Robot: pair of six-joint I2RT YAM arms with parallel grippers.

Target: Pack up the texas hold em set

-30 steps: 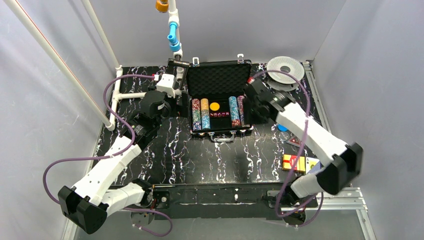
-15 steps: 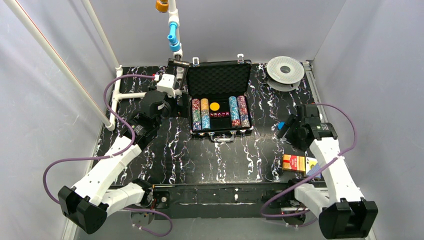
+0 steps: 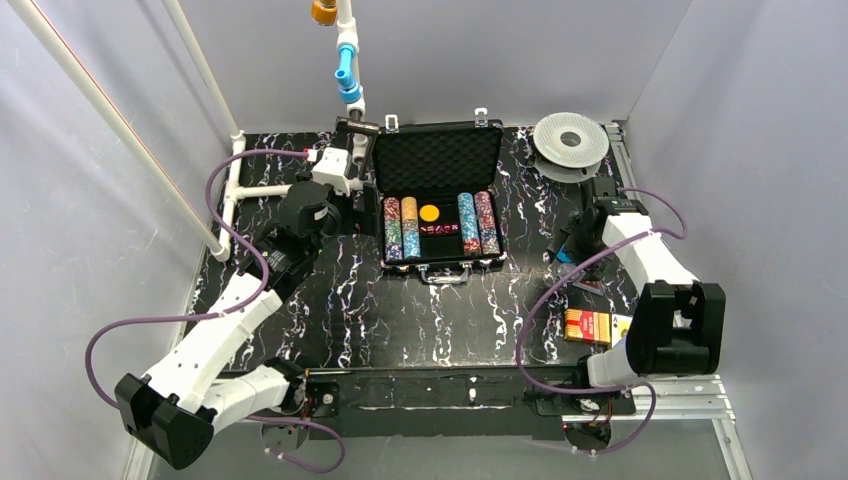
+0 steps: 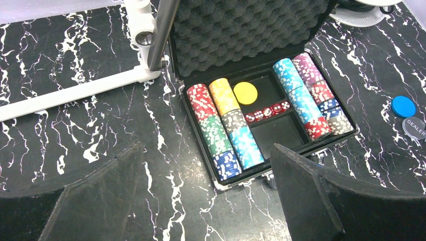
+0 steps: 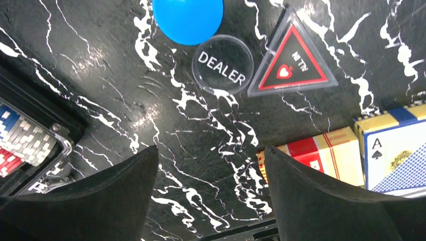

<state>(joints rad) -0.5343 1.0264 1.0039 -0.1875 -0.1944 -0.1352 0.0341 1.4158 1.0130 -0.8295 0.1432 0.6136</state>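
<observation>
Open black case (image 3: 438, 160), upper centre of overhead view. Top of right wrist view: clear disc (image 5: 222, 64) reading "DEALER", triangle (image 5: 291, 57) reading "ALL IN". Left gripper (image 4: 206, 150) and right gripper (image 5: 210, 155) spread, empty.

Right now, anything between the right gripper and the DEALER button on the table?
Nothing visible. The right gripper hangs open with only bare table between it and the DEALER button. The blue disc and the triangular marker sit against its edges, which may crowd a grasp.

DEALER on clear round button (image 5: 221, 65), ALL IN on red triangle (image 5: 291, 63), A on blue card deck (image 5: 397, 155)
</observation>
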